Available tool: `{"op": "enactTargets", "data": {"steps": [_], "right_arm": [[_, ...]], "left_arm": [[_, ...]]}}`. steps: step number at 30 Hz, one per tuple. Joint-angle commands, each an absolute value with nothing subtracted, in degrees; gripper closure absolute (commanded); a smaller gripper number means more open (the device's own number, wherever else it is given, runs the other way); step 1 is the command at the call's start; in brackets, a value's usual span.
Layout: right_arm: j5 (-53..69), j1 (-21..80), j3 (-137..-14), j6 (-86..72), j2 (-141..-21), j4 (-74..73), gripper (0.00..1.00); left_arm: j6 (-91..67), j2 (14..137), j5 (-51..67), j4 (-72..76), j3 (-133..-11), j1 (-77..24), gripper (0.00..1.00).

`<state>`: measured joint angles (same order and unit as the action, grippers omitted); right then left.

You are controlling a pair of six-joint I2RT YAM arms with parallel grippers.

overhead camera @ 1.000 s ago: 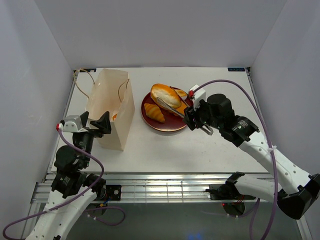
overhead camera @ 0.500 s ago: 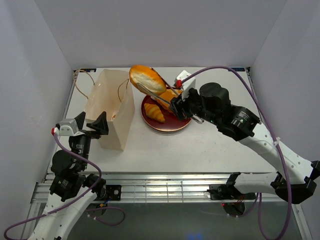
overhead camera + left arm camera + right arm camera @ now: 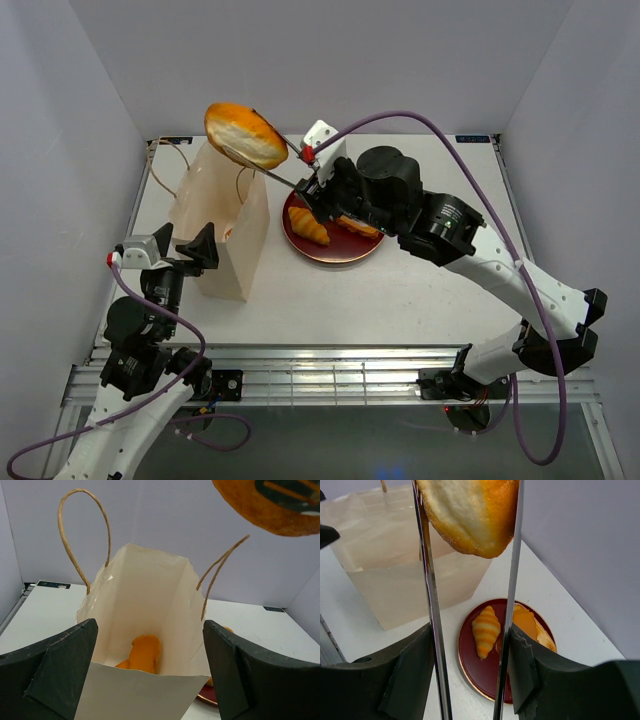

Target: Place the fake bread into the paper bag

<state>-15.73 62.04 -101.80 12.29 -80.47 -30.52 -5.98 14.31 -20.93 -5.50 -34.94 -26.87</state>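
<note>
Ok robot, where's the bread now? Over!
Right hand squeezing tongs, loaf pinched high over the far side of the paper bag. Left hand open at its near wall. One pastry inside, mouth unblocked.

Golden-orange loaf (image 3: 245, 135) — silver tongs (image 3: 427, 570), cream bag (image 3: 215, 205), dark-red plate (image 3: 338, 250)

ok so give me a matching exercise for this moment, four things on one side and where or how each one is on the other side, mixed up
Things:
1. big loaf
2. striped croissant
3. paper bag
4. tongs

States:
a. lying on the dark red plate
b. standing upright with its mouth open
c. clamped in the right gripper
d. pinched up in the air, off the table

Pairs: 1-d, 2-a, 3-b, 4-c
</note>
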Motion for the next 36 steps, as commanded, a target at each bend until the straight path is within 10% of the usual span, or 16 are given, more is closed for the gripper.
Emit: {"op": "enactTargets", "data": {"steps": [1,36], "right_arm": [[-17.3,63.8,-108.0,14.4,-82.6,-24.0,0.82],[-14.9,66.6,-100.7,11.4,-91.7,-15.2,0.63]], "left_arm": [[-5.5,15.6,-19.8,-5.4,-35.0,-27.2,0.04],[-5.5,15.5,-20.6,-5.2,-34.5,-27.2,0.04]]}}
